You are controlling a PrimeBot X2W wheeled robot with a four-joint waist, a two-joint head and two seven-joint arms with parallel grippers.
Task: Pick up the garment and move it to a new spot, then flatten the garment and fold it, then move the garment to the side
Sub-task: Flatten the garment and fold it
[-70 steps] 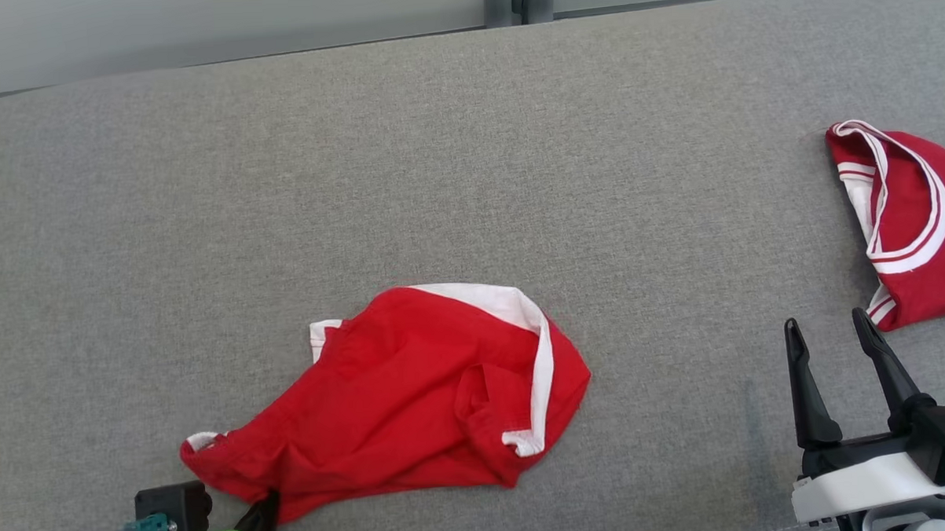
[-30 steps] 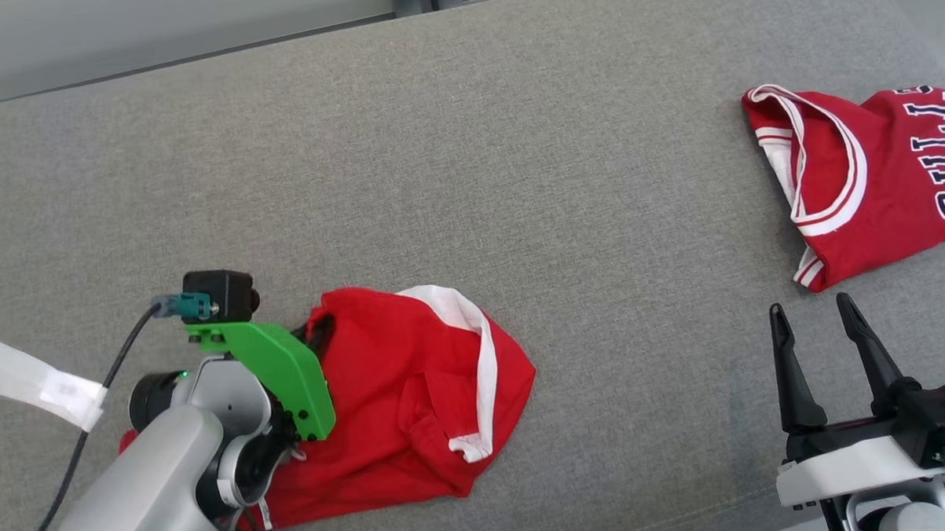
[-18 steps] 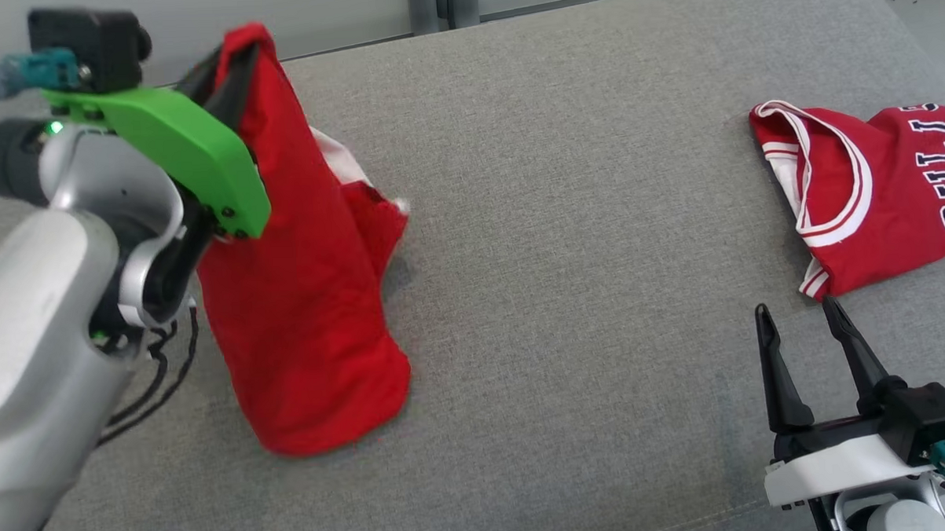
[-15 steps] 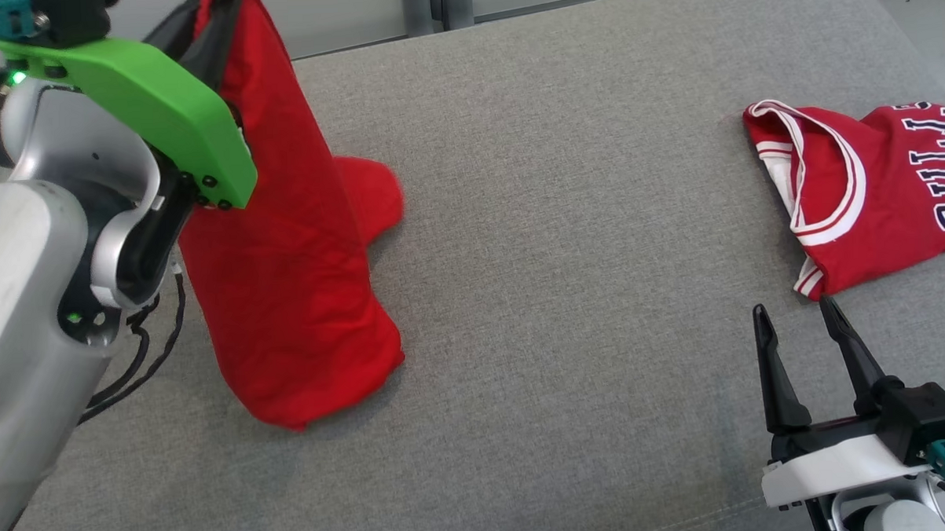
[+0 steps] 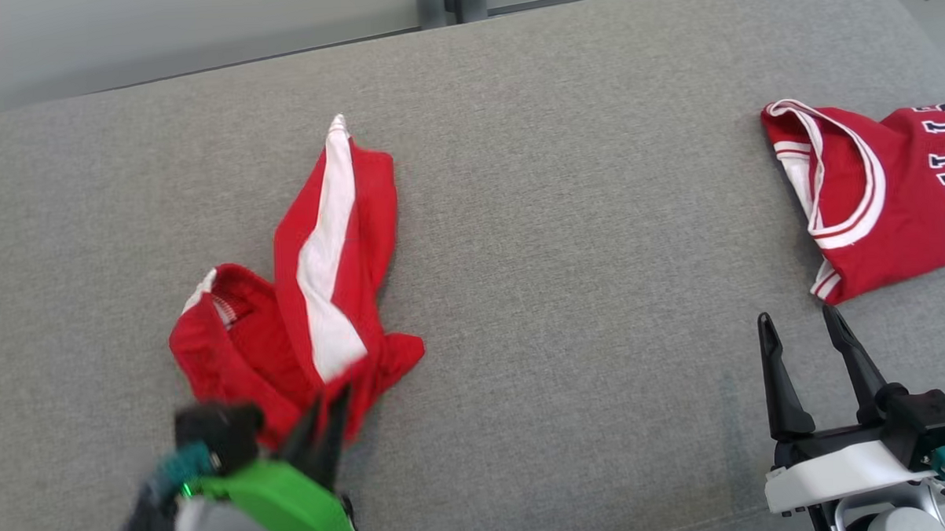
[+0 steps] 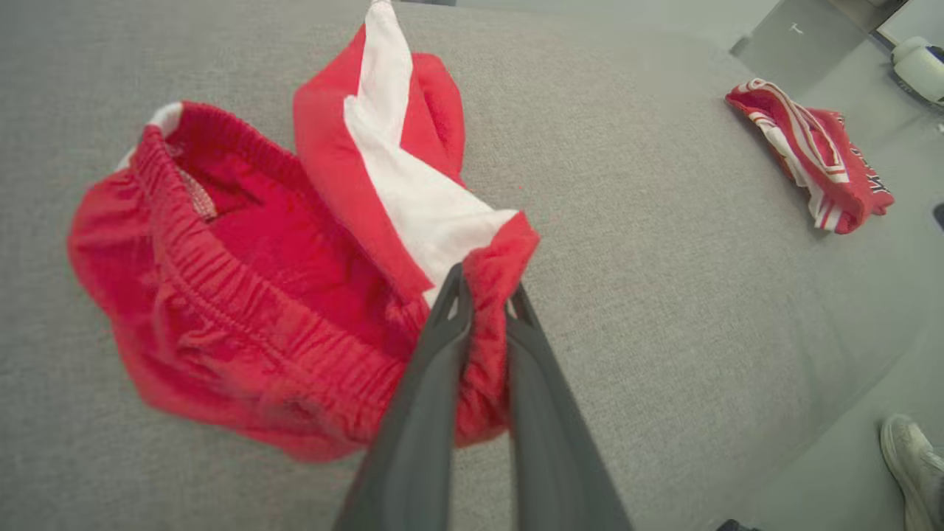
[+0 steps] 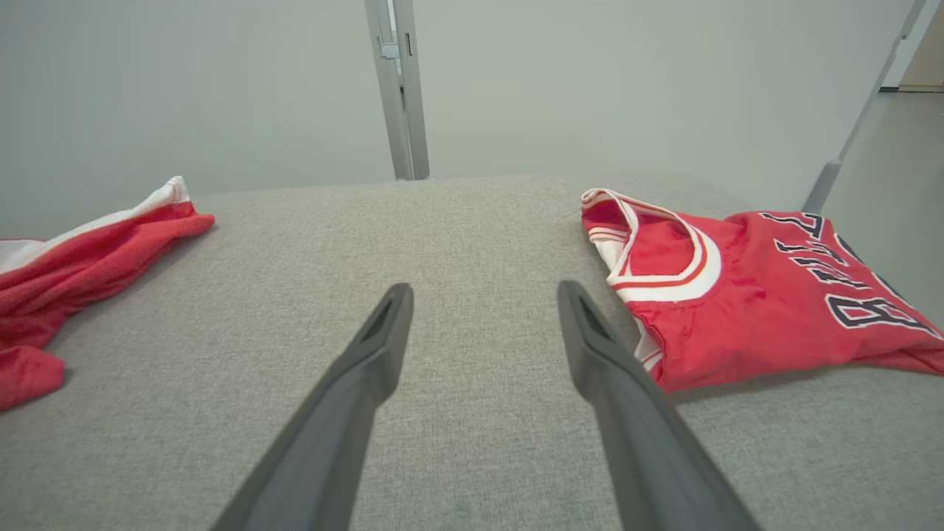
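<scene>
Frankly, my worry is the grip: my left hand (image 6: 483, 295) is clenched on only a thin bunched fold at the edge of the garment (image 5: 316, 302). If I pull or lift sharply, that fold could slide out from between the fingers (image 6: 424, 413). The garment, a pair of red shorts, lies crumpled at the near left of the grey surface (image 5: 599, 292). Its waistband (image 6: 221, 295) gapes open on the left, and one leg with a white stripe (image 5: 327, 255) is twisted and thrown towards the far side. Dragging from this one corner would, I judge, tighten that twist rather than spread the cloth, and flattening gets harder. A red jersey (image 5: 887, 204) sits at the far right, well apart from the garment, but its near corner is just beyond my right hand (image 5: 797, 315), so a careless reach there could snag the wrong piece. As for pose, the left arm comes in low from the near edge, fingers pointing far and slightly right, blurred in the head view. The right hand hovers at the near right, released, fingers spread wide with nothing between them, pointing far
</scene>
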